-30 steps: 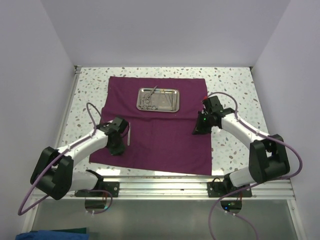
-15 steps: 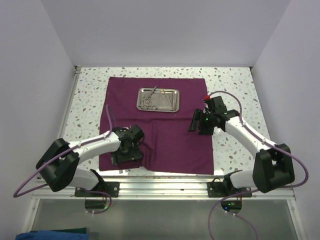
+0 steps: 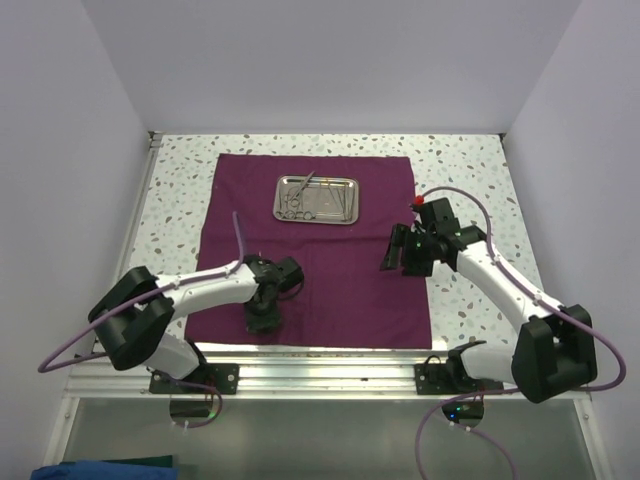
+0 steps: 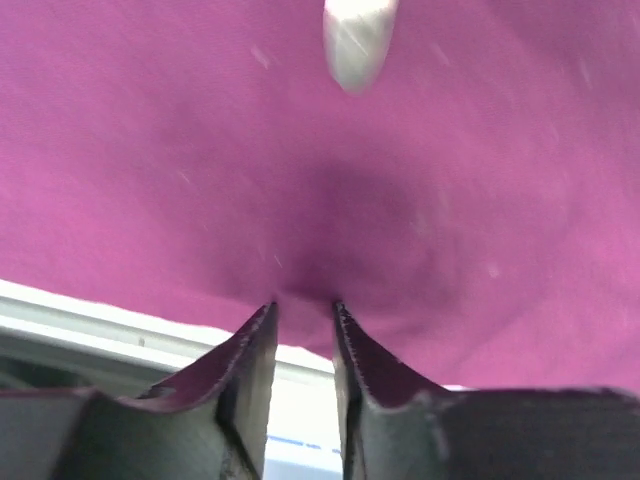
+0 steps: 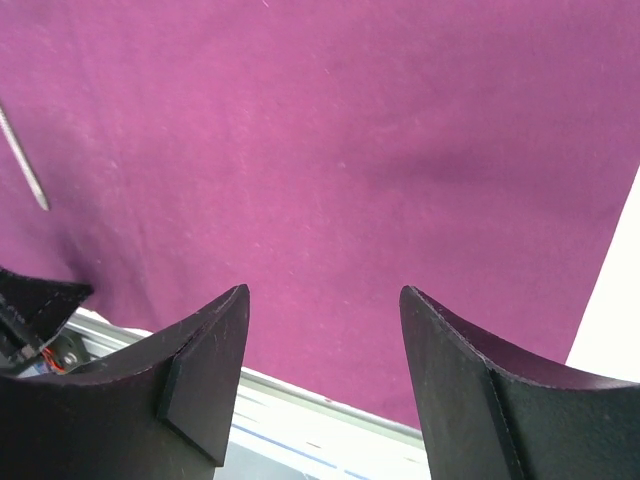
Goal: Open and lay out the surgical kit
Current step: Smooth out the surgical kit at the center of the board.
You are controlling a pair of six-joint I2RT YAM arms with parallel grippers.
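Observation:
The maroon cloth (image 3: 330,270) of the surgical kit lies spread flat on the table. On its far half stands the steel tray (image 3: 355,200) with thin instruments (image 3: 300,205) in it. My left gripper (image 3: 262,314) is down at the cloth's near edge. Its tips (image 4: 305,303) touch the cloth (image 4: 200,150) with a narrow gap and nothing between them. A blurred silver instrument tip (image 4: 358,40) lies just beyond. My right gripper (image 3: 398,252) hangs open over the cloth's right part (image 5: 350,130), empty (image 5: 322,291). A thin silver instrument (image 5: 22,155) lies on the cloth to its left.
The speckled table (image 3: 470,180) shows around the cloth. A metal rail (image 3: 330,362) runs along the near edge, close under the left gripper. Walls stand close on the left, right and far sides. Purple cables (image 3: 450,192) loop from each arm.
My left arm swung right along the cloth's near edge; its jaws opened wide, then narrowed. My right gripper went from shut to open and rose a little.

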